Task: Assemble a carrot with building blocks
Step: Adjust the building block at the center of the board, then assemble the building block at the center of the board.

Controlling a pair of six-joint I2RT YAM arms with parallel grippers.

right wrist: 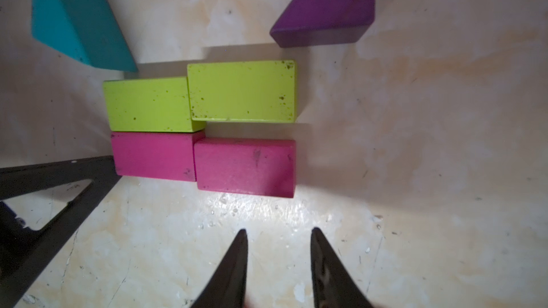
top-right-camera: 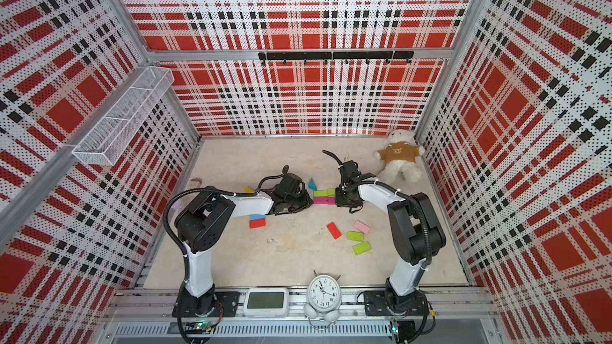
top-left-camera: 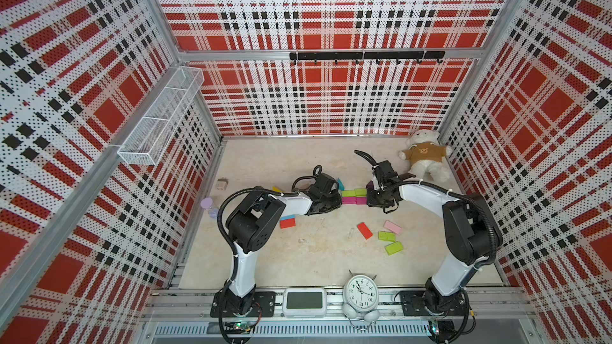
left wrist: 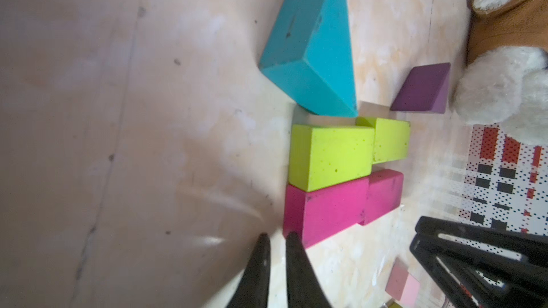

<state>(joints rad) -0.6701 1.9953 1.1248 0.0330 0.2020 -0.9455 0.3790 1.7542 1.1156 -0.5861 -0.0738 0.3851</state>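
Observation:
Two lime green blocks (right wrist: 241, 90) and two magenta blocks (right wrist: 246, 167) lie flat in a two-by-two patch (top-left-camera: 353, 196) at mid-table. A teal triangle (left wrist: 314, 42) and a purple triangle (right wrist: 329, 7) lie just behind it. My left gripper (left wrist: 277, 235) is shut and empty, its tip against the left end of the near magenta block (left wrist: 326, 211). My right gripper (right wrist: 278, 231) hangs open over bare table in front of the patch's right half, holding nothing. In both top views the two grippers flank the patch.
Loose blocks lie nearer the front: red (top-left-camera: 364, 230), pink (top-left-camera: 392, 227), two lime green (top-left-camera: 386, 236), and red with blue (top-left-camera: 287, 222) under the left arm. A teddy bear (top-left-camera: 424, 155) sits back right. A beige plug cube (top-left-camera: 222, 184) and purple hourglass (top-left-camera: 209, 206) are at left.

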